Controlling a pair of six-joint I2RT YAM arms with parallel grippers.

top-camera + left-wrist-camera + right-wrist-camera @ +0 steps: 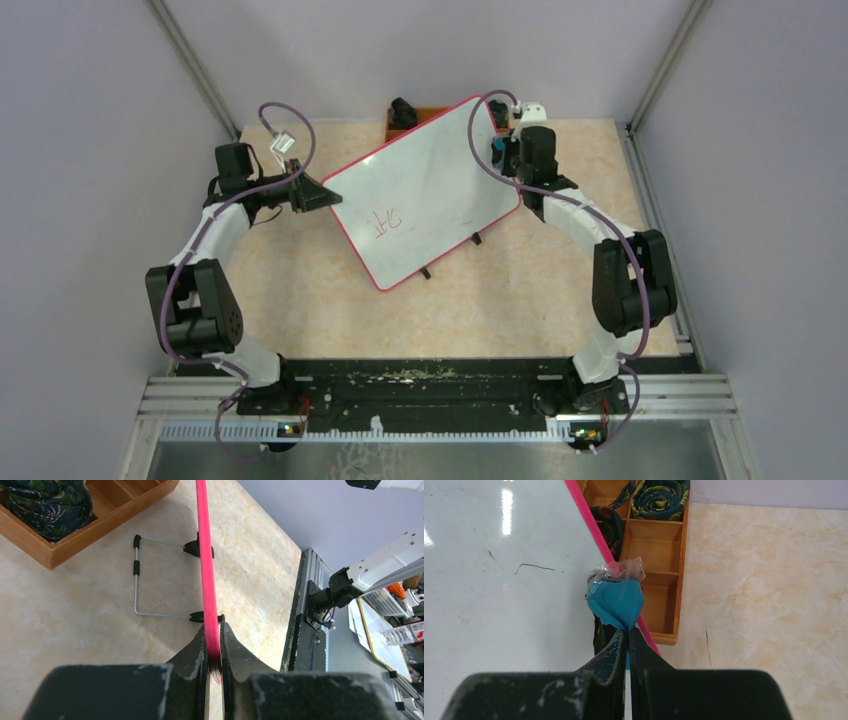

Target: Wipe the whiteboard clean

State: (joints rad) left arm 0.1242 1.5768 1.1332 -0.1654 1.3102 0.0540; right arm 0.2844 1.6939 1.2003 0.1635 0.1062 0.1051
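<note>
We saw whiteboard toward far edge of surface, left tool pinched on its red rim, right tool clamped on blue wad at that rim

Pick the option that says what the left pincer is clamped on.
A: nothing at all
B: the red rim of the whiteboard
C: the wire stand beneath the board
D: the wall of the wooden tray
B: in the left wrist view the left pincer is shut with the thin red rim of the whiteboard squeezed between its two black fingers.
</note>
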